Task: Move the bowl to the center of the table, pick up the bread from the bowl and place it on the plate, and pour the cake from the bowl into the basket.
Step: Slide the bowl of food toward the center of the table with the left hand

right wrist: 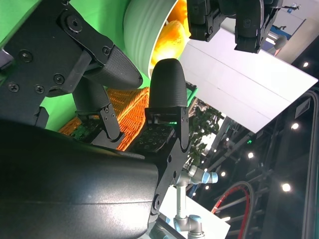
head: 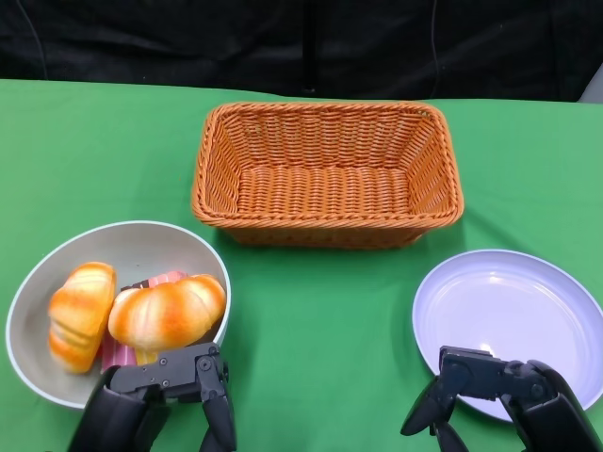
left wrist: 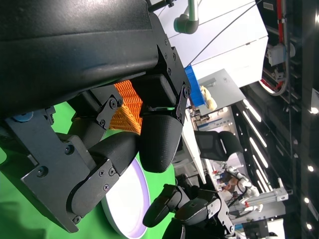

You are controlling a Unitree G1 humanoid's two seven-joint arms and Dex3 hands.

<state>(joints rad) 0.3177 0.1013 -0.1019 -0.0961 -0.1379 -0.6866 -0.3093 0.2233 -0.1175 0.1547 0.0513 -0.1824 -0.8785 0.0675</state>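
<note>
A grey bowl (head: pixel 141 240) sits at the table's front left. It holds two orange bread rolls (head: pixel 168 313) and a pink cake slice (head: pixel 162 279) partly hidden under them. My left hand (head: pixel 160 400) hovers at the bowl's near rim with fingers closed, holding nothing. The white plate (head: pixel 513 311) lies at the front right. My right hand (head: pixel 504 395) hangs over the plate's near edge, fingers nearly closed and empty. The orange wicker basket (head: pixel 327 174) stands empty at the back centre. In the right wrist view the bowl (right wrist: pixel 144 30) and a roll (right wrist: pixel 172 42) show beyond my fingers (right wrist: pixel 167 89).
Green cloth (head: pixel 320 330) covers the table, with bare cloth between bowl and plate. A black backdrop runs behind the far edge. The left wrist view shows the basket (left wrist: pixel 124 107), the plate (left wrist: pixel 132 199) and my right hand (left wrist: pixel 189 211).
</note>
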